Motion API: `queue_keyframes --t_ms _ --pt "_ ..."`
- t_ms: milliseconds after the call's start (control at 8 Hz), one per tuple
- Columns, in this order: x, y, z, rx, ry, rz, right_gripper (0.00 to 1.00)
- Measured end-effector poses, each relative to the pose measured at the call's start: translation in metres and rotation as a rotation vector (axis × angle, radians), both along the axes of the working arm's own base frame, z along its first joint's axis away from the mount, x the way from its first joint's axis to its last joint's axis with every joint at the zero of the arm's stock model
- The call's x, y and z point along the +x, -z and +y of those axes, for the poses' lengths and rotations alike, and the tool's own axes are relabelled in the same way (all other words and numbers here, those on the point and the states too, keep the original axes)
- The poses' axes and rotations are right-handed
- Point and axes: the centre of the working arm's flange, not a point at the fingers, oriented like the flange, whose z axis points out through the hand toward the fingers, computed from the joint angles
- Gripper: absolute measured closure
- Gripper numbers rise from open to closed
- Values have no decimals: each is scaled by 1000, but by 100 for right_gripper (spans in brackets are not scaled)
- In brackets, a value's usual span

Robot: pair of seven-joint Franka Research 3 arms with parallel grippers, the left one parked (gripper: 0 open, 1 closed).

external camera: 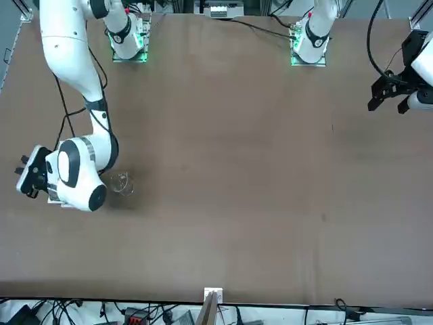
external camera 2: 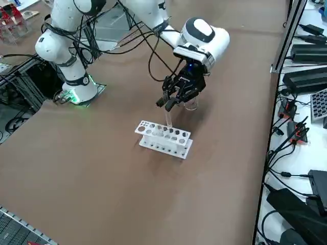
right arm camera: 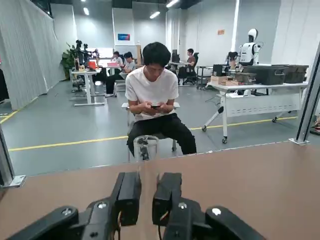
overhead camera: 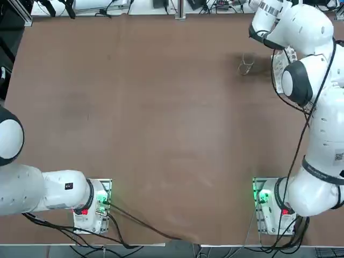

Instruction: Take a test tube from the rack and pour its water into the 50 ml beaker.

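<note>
From the right side view, the rack (external camera 2: pixel 164 139) lay nearest on the worktop (external camera 2: pixel 102 168). Directly above it, at 12 o'clock, the right gripper (external camera 2: pixel 171 104) was clamped shut on the test tube (external camera 2: pixel 168 120), which hung just over the holes. The 50 ml beaker (external camera 2: pixel 191 103) stood just behind the gripper, toward 1 o'clock. Pouring well probably meant keeping the tube upright until its mouth was over the rim, then tipping slowly.

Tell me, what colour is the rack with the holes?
White. The rack shows best in the right side view.
</note>
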Motion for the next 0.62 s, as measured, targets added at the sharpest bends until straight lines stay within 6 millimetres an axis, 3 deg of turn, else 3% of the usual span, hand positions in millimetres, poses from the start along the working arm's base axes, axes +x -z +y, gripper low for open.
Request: queue_keyframes --t_ms 625 --pt "-2 17 -11 -36 4 1 81"
